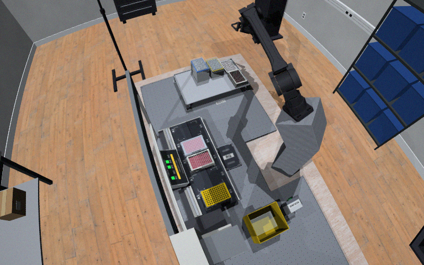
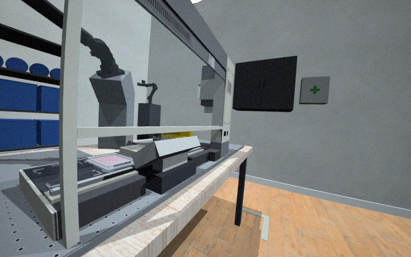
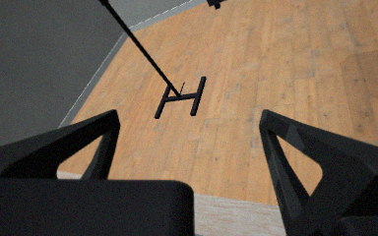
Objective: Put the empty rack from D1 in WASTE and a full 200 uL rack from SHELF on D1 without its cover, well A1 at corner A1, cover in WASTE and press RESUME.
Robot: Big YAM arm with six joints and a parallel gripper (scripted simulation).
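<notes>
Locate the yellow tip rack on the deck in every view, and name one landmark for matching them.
Top: yellow tip rack low centre, beside the waste bin.
Exterior: only a yellow sliver mid-frame, behind the pale crossbar.
Wrist: not in it; just the open pincer over floor.
Shared landmark: the pink plate.

shelf unit (image 1: 186,99) label blurring, unreadable | rack size labels too small to tell | blue-bin rack (image 1: 355,63) running off top view's right edge
</notes>
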